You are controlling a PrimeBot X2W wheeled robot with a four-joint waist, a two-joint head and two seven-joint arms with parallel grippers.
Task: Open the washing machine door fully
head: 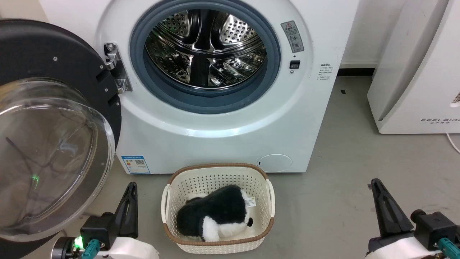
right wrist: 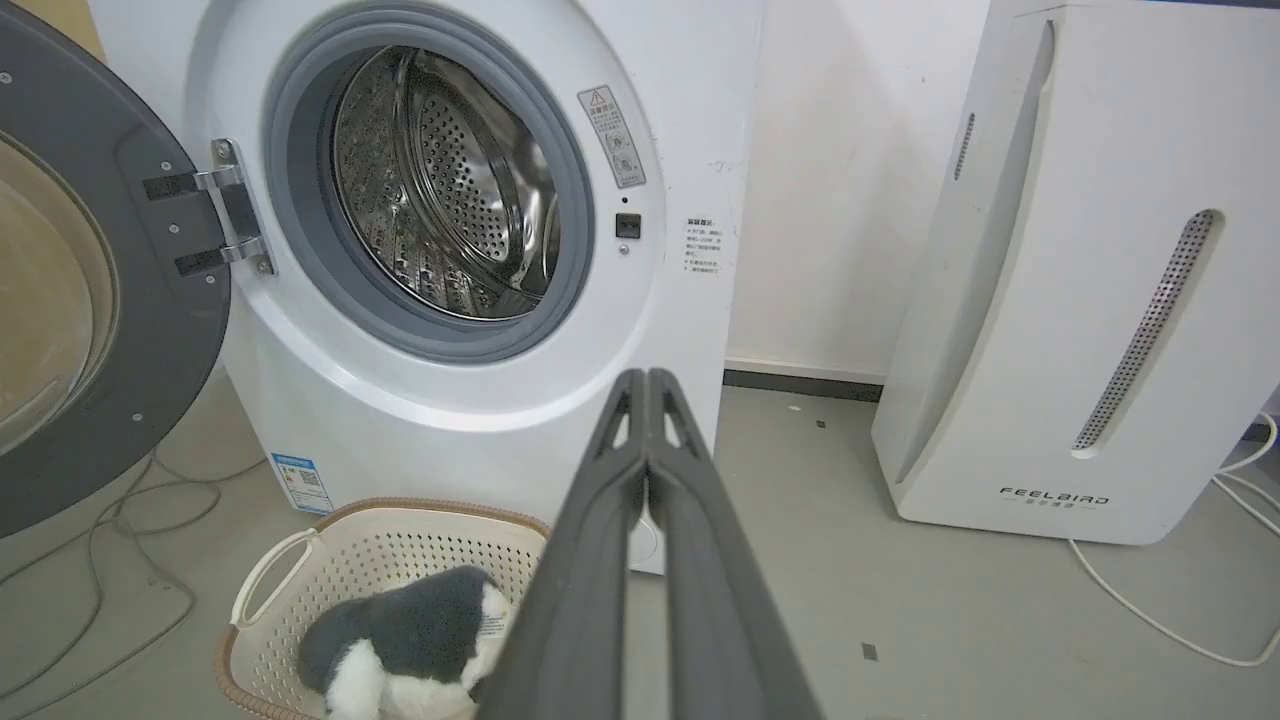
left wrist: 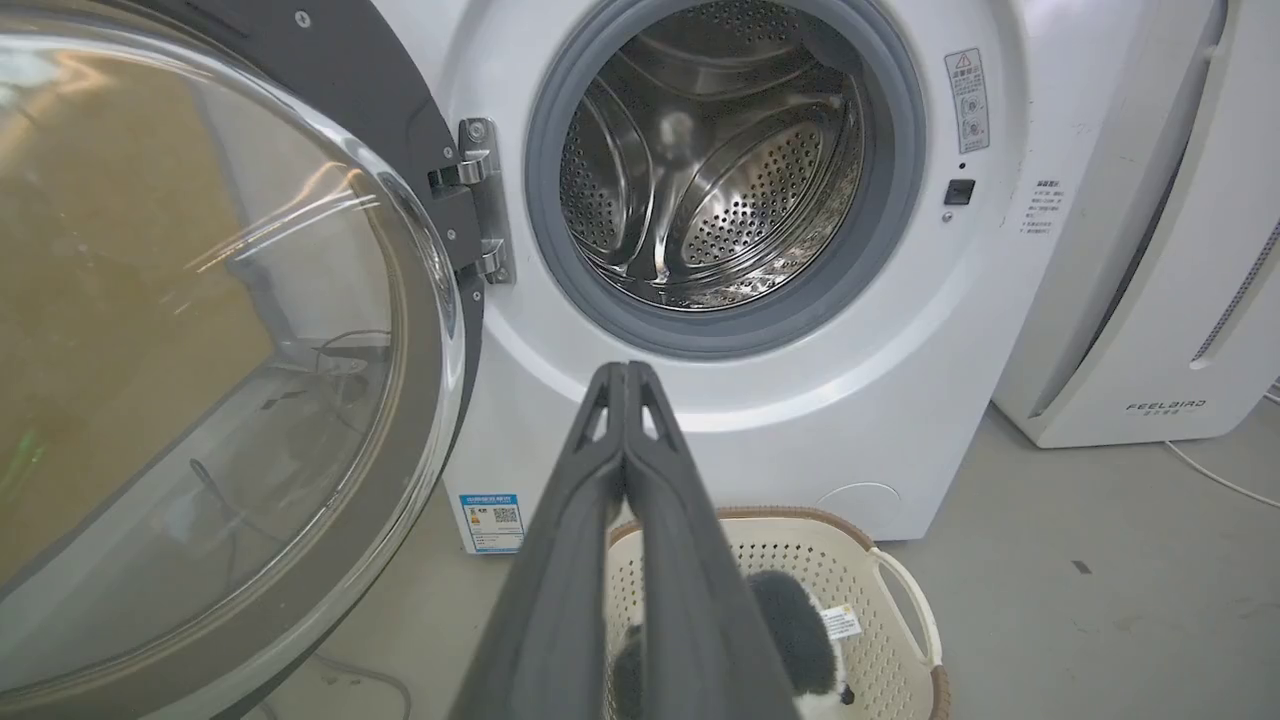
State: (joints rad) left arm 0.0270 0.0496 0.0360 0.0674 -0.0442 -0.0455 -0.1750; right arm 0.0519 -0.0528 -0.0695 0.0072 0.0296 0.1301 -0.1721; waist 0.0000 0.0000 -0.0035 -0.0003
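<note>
Washing machine door [head: 50, 144] hangs swung out on its metal hinge [head: 116, 73], on the robot's left of the opening. Its inner face and bulging glass bowl are turned toward the head camera. The washing machine [head: 215, 136] front is exposed, with the grey gasket and steel drum [head: 206, 46] in plain sight and nothing across the mouth.

Left end effector [left wrist: 625, 385] is closed, fingers pressed together and gripping nothing. It sits low, near the door's lower edge but apart from it. Right end effector [right wrist: 648, 390] is likewise closed and empty, well off to the right above the floor [head: 359, 144].

Progress: I judge the task close to done or done, since the door looks wide open (well clear of the opening). I cannot tell whether the hinge has more travel. If it does, what is left is a small push outward on the door rim, likely by the left arm.

Also here: a laundry basket [head: 219, 166] holding a black-and-white plush toy [head: 215, 216] on the floor just in front of the machine, and a white FEELBIRD-marked appliance [head: 413, 72] off to the right.
</note>
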